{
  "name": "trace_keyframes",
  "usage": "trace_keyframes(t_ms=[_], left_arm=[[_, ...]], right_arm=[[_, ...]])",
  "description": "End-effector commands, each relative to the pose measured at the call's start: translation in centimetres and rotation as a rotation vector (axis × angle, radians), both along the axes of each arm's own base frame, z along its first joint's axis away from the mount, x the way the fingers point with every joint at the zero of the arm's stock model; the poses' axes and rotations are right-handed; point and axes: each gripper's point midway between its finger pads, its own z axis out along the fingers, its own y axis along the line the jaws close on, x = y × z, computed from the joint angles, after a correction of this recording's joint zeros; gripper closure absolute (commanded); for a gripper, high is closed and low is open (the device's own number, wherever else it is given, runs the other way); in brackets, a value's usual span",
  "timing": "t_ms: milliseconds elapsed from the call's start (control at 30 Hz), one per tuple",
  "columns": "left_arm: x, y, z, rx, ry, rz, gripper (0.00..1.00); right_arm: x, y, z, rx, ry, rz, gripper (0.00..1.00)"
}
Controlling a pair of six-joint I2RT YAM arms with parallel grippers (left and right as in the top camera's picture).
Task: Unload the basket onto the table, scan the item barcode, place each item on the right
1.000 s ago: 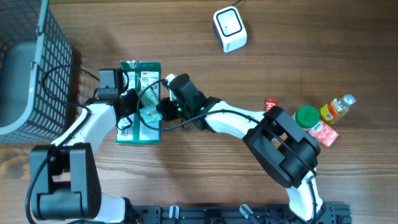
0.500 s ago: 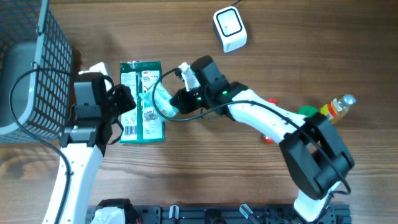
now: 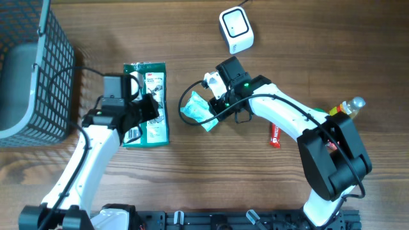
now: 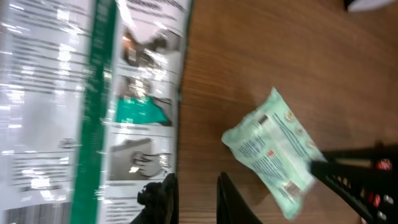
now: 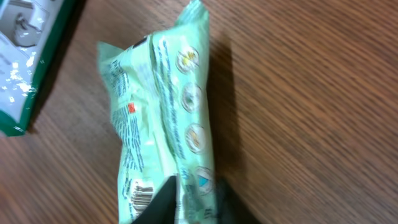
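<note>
A light green packet [image 3: 198,110] sits just right of a flat green-and-white package [image 3: 150,73]. My right gripper [image 3: 216,108] is slightly open around the packet's near end. In the right wrist view the packet [image 5: 161,124] stands on edge between my gripper's [image 5: 196,202] fingers, with a barcode [image 5: 142,194] on its left face. My left gripper [image 3: 152,107] hovers over the package's right edge. In the left wrist view that gripper [image 4: 198,202] is slightly open over bare wood, the package [image 4: 93,93] to its left and the packet [image 4: 277,152] to its right. The white scanner [image 3: 236,29] stands at the back.
A dark wire basket [image 3: 25,70] fills the left edge. A red tube [image 3: 275,135] lies right of centre. A pale-capped bottle [image 3: 347,110] and a green lid [image 3: 317,112] sit at the far right, partly behind my right arm.
My right gripper has carried the green packet rightward, off the flat package. My left gripper let go, swung left, then came back over the package's right edge.
</note>
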Motion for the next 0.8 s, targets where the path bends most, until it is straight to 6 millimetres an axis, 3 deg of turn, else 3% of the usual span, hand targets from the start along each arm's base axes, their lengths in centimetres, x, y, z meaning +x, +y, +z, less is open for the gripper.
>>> trace_keyframes(t_ms=[0,100,200,233,300,400,567,633,767], left_arm=[[0.0,-2.4,0.1,-0.035,-0.009,-0.075,0.86],[0.1,-4.6,1.1,-0.128,-0.041,-0.144,0.87],[0.6,-5.8,2.3,-0.196,-0.083,-0.179,0.92],[1.0,-5.9,2.6,-0.197,-0.105,-0.181,0.96],[2.0,-6.1,3.2,-0.199,-0.157,-0.186,0.96],[2.9,-7.9,3.4,-0.211,-0.207,-0.232,0.96],[3.3,-12.8,-0.3,-0.227,-0.161,-0.282,0.96],[3.7,-13.1,-2.3,-0.180,-0.145,-0.270,0.96],[3.9,-11.7,-5.4,-0.099,-0.088,-0.220,0.96]], right_arm=[[1.4,-0.1,1.2,0.016,-0.034,-0.100,0.51],[3.2,0.3,2.7,0.121,-0.007,-0.237,0.43],[3.5,1.1,4.3,0.252,0.065,-0.256,0.50],[3.7,0.7,4.3,0.264,0.083,-0.284,0.56],[3.9,-0.1,4.1,0.255,0.094,-0.311,0.58],[4.1,-1.8,3.3,0.234,0.116,-0.361,0.50],[4.0,-4.7,2.3,0.208,0.194,-0.475,0.46],[3.8,-5.6,1.9,0.230,0.236,-0.505,0.43],[2.2,-5.5,1.1,0.260,0.308,-0.493,0.42]])
